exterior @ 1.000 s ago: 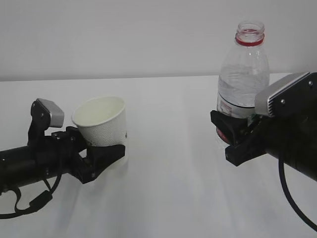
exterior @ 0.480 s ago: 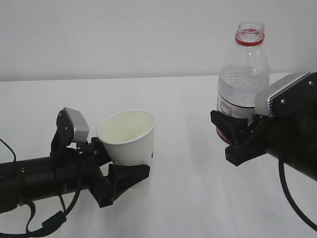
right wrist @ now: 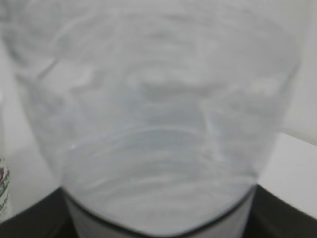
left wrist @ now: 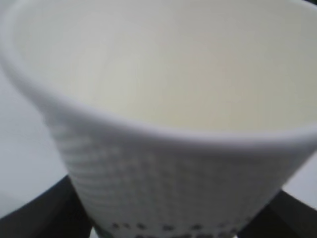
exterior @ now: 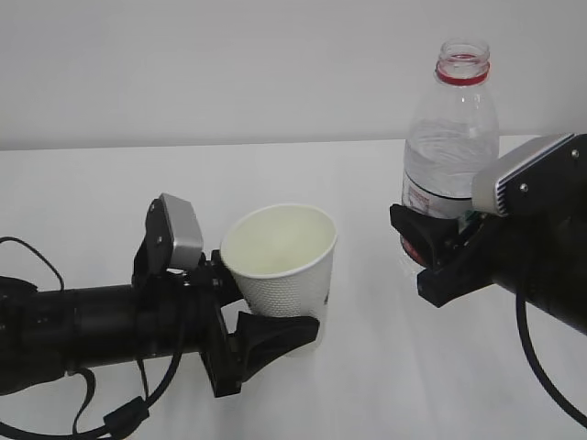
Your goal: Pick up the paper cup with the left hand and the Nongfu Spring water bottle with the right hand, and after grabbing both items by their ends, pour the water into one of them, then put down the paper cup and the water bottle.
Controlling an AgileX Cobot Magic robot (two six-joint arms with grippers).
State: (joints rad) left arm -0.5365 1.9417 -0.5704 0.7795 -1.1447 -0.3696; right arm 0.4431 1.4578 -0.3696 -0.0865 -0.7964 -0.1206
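Cup (exterior: pixel 280 261) and bottle (exterior: pixel 451 147) both gripped

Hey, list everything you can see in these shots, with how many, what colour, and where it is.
paper cup: one, white with dark print low on its side, left of centre, tilted, held in the left gripper, looks empty
water bottle: one, clear with red neck ring and red-and-white label, right side, upright, uncapped, held low by the right gripper
table: one, white, under everything
wall: pale grey, behind the table
left gripper: one, black, closed on the cup
right gripper: one, black, closed on the bottle
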